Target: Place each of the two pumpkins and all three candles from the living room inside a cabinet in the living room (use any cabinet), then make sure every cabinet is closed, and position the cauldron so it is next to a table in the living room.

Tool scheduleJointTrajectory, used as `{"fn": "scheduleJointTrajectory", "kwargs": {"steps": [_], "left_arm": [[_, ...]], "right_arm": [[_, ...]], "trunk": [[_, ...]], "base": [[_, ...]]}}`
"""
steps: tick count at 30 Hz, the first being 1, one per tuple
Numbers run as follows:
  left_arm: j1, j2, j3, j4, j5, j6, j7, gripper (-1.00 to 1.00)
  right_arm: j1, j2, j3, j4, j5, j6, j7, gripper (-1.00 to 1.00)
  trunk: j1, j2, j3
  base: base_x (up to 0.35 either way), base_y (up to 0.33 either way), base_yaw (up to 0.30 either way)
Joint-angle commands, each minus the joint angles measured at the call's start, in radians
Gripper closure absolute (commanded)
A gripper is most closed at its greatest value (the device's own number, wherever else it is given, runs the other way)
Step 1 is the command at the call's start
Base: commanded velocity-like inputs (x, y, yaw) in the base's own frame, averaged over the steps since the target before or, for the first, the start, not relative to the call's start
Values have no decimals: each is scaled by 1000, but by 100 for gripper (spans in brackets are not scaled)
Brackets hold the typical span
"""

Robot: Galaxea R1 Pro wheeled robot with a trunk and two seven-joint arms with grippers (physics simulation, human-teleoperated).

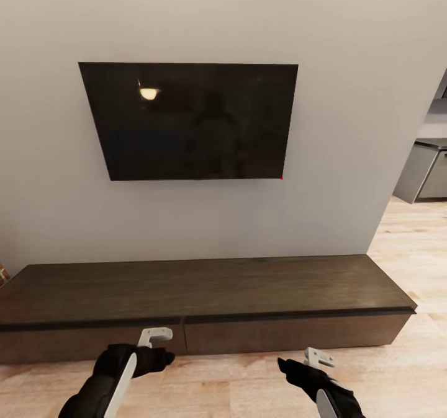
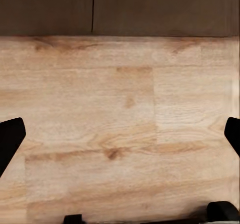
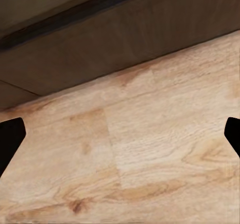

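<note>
The cabinet (image 1: 205,288) is a long low dark-brown console against the wall, its flat top bare and its drawer fronts (image 1: 292,333) flush and shut. My left gripper (image 1: 155,338) hangs low in front of the seam between two drawer fronts. My right gripper (image 1: 318,358) hangs over the floor in front of the right drawer. In the left wrist view the left gripper (image 2: 120,134) is open over floorboards, the cabinet base (image 2: 150,9) beyond it. In the right wrist view the right gripper (image 3: 120,139) is open too, empty, near the cabinet front (image 3: 125,39). The pumpkins, candles and cauldron are out of view.
A black television (image 1: 189,120) hangs on the pale wall above the cabinet. Light wooden floor (image 1: 410,368) runs in front and past the cabinet's right end. Grey kitchen units (image 1: 428,173) stand beyond the wall corner at the far right.
</note>
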Motion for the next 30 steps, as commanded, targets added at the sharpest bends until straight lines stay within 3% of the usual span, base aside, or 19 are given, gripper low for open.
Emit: {"fn": "scheduleJointTrajectory", "kwargs": {"steps": [1, 3, 6, 8, 9, 10, 12, 14, 19, 24, 30], "left_arm": [[-1, 1, 0, -3, 18, 14, -6, -100], [-1, 7, -1, -9, 52, 56, -65, -100], [-1, 23, 1, -12, 68, 83, -144, -100], [-2, 40, 2, -13, 75, 92, -214, -100], [-2, 58, 3, -13, 79, 98, -306, -100], [-2, 67, 3, -14, 80, 100, -350, -100], [-3, 83, 4, -14, 82, 102, -413, -100], [-7, 115, 5, -14, 86, 103, -516, -100], [-16, 168, 7, -12, 91, 104, -668, -100], [-17, 177, 9, -10, 96, 105, -698, -100], [-17, 182, 9, -4, 166, 106, -718, -100]], "right_arm": [[0, 1, -1, -2, -18, 9, 2, -100], [-1, -1, -5, -1, -69, 28, 35, -100], [-1, -5, -8, -5, -152, 44, 58, -100], [-1, -7, -9, -5, -231, 48, 67, -100], [-1, -8, -10, 2, -338, 46, 72, -100], [-1, -9, -11, 3, -383, 43, 73, -100], [-1, -9, -11, 2, -436, 40, 75, -100], [-1, -9, -25, 1, -486, 27, 77, -100], [-1, -6, -96, 8, -513, -8, 77, -100], [0, -6, -117, 1, -515, -24, 82, -100], [0, -9, -119, -7, -515, -28, 152, -100]], "trunk": [[0, -1, -1], [4, -8, -4], [15, -29, -14], [23, -43, -20], [27, -50, -23], [31, -57, -26], [38, -71, -32], [46, -85, -39], [65, -120, -54], [84, -155, -70], [107, -197, -89]], "base": [[0, 0, 0], [0, 0, 0], [0, 0, 0], [0, 0, 0], [0, 0, 0], [0, 0, 0], [0, 0, 0], [0, 0, 0], [0, 0, 0], [0, 0, 0], [0, 0, 0]]}}
